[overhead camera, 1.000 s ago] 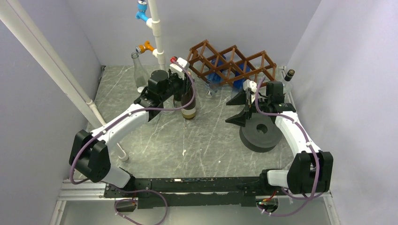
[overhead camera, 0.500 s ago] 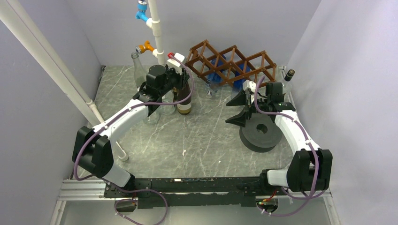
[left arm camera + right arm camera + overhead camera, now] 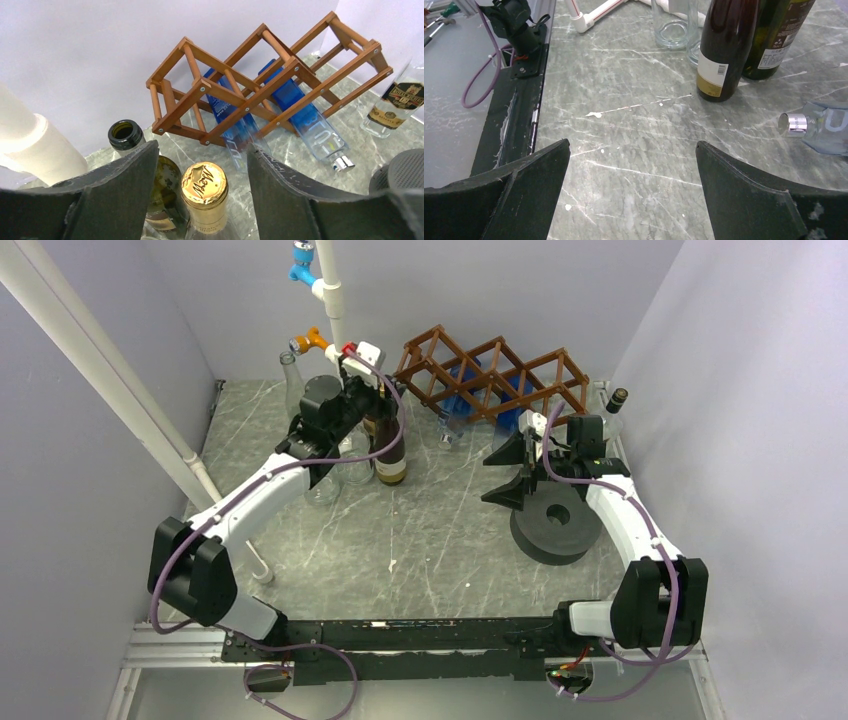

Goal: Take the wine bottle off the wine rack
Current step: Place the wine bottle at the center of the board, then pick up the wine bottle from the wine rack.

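Since the wine bottle (image 3: 204,184) stands on its base on the table (image 3: 624,105), near the left end of the wine rack (image 3: 246,105) and apart from it, I judge the lift-out done. Its long axis is vertical, with the gold cap pointing up between the fingers of my left gripper (image 3: 201,150), which are parted on either side of the neck without touching it. What's left, I think, is lifting that arm clear. My right gripper (image 3: 633,145) hangs wide open over the table, holding nothing. Two blue bottles (image 3: 305,120) lie in the rack.

Left arm (image 3: 255,495) stretched, jaws seemingly parted; right arm (image 3: 620,512) bent, jaws wide.
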Motion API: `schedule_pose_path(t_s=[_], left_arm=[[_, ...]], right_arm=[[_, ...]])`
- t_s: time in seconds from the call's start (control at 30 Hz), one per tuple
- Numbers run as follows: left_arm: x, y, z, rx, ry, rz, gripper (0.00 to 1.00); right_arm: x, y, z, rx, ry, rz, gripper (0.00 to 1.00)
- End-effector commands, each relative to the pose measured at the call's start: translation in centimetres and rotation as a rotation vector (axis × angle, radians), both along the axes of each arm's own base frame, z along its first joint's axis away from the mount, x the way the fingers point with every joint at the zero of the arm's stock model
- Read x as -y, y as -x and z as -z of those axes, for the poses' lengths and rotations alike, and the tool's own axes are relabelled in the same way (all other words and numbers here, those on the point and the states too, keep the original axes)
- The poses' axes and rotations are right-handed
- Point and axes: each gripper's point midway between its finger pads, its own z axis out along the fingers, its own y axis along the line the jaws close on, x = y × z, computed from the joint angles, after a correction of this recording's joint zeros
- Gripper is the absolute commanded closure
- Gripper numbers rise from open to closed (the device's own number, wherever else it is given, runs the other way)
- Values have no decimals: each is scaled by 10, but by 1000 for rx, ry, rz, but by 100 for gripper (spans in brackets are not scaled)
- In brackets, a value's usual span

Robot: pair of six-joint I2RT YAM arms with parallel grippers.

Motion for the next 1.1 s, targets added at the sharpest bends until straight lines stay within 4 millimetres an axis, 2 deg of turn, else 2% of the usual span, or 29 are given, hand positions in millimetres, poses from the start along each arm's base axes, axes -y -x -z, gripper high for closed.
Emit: schedule_pose_path(t_s=[0.0, 0.27, 0.37, 0.67, 0.7, 1.07], left_arm=[[-11, 11, -64, 111, 106, -26, 28], [-25, 36, -88, 97, 156, -35, 1], [-26, 49, -93, 87, 172, -2, 1], [-24, 89, -90, -1, 266, 113, 0], [-25, 93, -90, -4, 278, 121, 0], [-27, 112, -65, -149, 348, 141, 0]], right_arm=[[1, -4, -16, 64, -18, -17, 0], [4, -4, -17, 79, -8, -8, 0], [6, -5, -18, 82, -4, -2, 0], [7, -5, -18, 79, 1, 5, 0], [14, -9, -18, 78, 2, 32, 0], [22, -19, -14, 27, 7, 100, 0]])
